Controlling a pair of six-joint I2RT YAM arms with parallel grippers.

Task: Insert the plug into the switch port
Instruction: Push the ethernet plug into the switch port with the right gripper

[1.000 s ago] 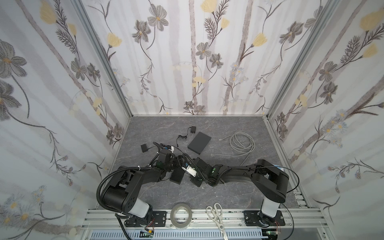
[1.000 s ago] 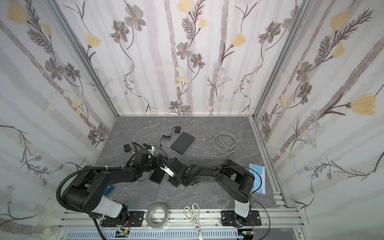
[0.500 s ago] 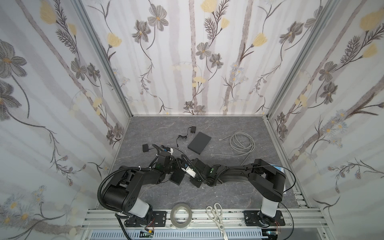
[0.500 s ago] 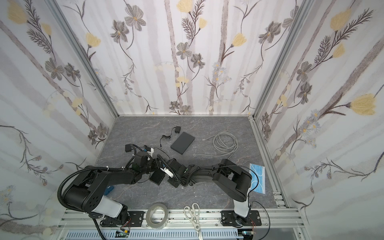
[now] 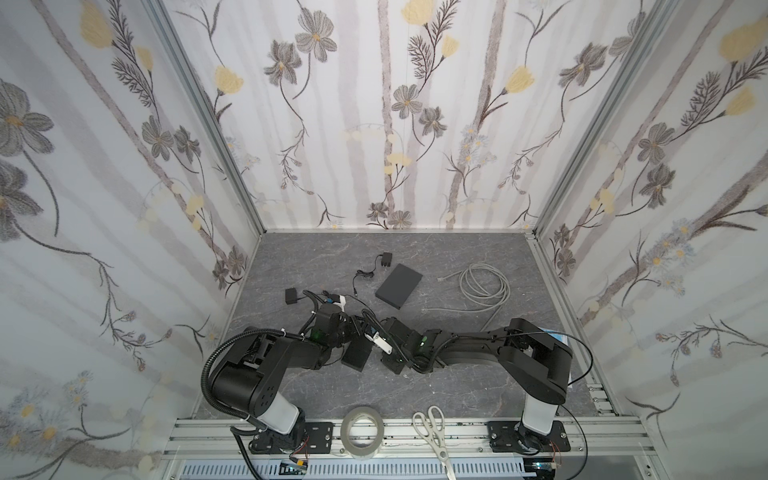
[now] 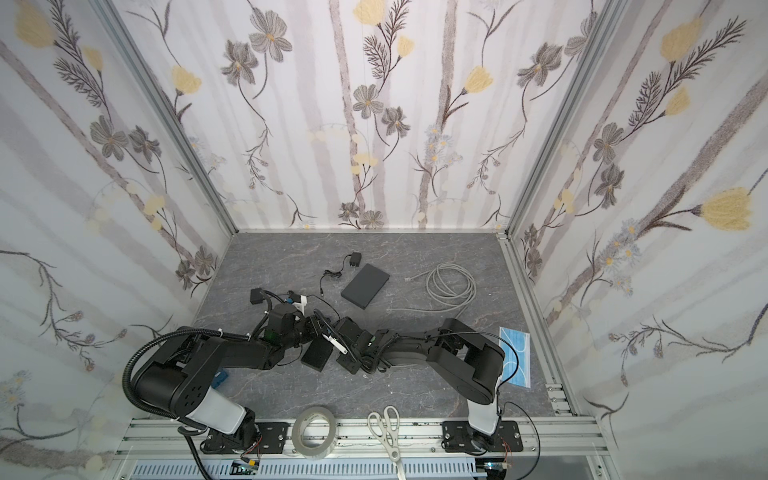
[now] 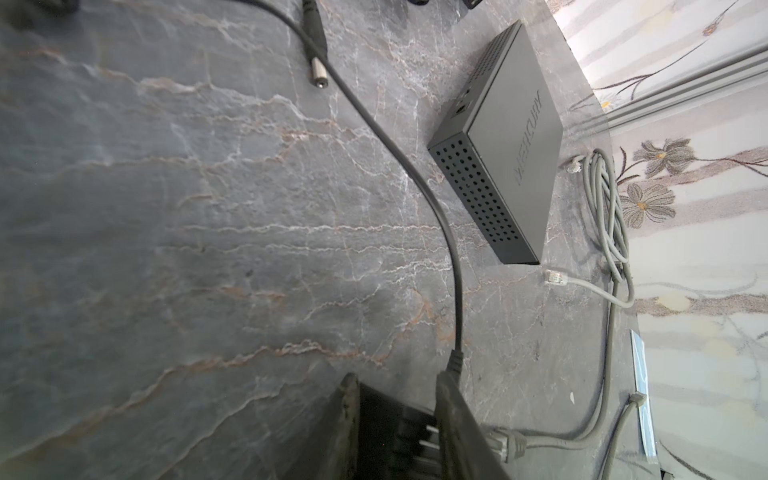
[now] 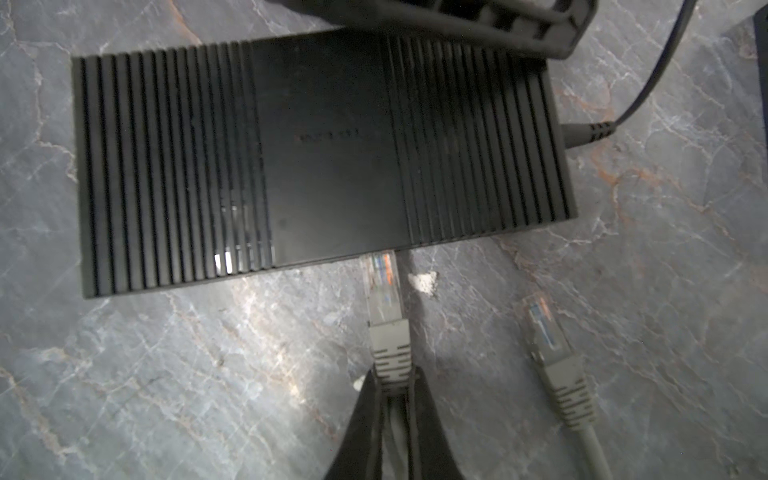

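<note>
Matte black left arm and right arm, rounded joint housings, white base links. Corrugated black hose loops off left arm. Green LEDs near wrists. Dark tapered fingers on right gripper.

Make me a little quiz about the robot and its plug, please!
1. True or false: the right gripper pinches the grey boot just behind the clear plug.
2. Where is the plug's tip? A) at the near edge of the black ribbed switch; B) stuck in the flat grey box at the back; C) lying on the blue mask.
3. Which tool lies on the front rail next to the tape roll?

Key: 1 true. 2 A. 3 the scissors.
</note>
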